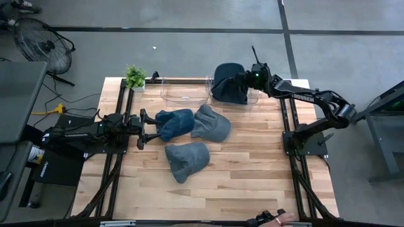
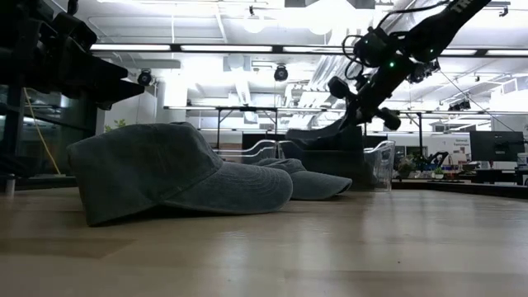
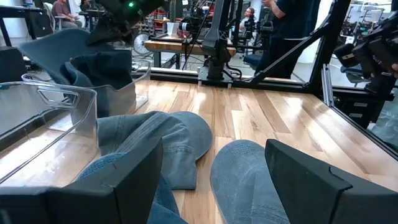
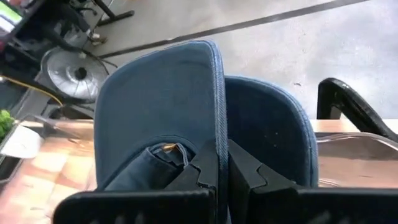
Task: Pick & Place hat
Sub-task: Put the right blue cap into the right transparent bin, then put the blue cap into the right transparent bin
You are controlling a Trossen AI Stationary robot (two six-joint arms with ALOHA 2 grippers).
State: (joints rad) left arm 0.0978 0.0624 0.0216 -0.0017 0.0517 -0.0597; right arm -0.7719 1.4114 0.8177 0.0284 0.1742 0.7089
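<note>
Three blue denim hats lie crown-up on the wooden table: one [image 1: 175,123] on the left, one [image 1: 211,123] in the middle, one [image 1: 187,159] nearer the front. My left gripper [image 1: 150,128] is open and level, its fingers either side of the left hat's near end [image 3: 155,155]; I cannot tell whether they touch it. My right gripper [image 1: 245,81] is shut on a fourth, darker hat [image 1: 227,83] at the far right clear bin [image 1: 252,98]. My right gripper pinches an edge of the hat's brim between its two fingers, beside the back strap's brass buckle [image 4: 168,148]. The fingers slant down from the table's right. The hat hangs below them, its lower part inside the bin [image 3: 93,68].
A second clear bin [image 1: 184,93] stands left of the first at the table's far edge. A small potted plant [image 1: 134,77] sits at the far left corner. A person's hand [image 1: 281,219] shows at the near edge. Bare wood lies at the front and right.
</note>
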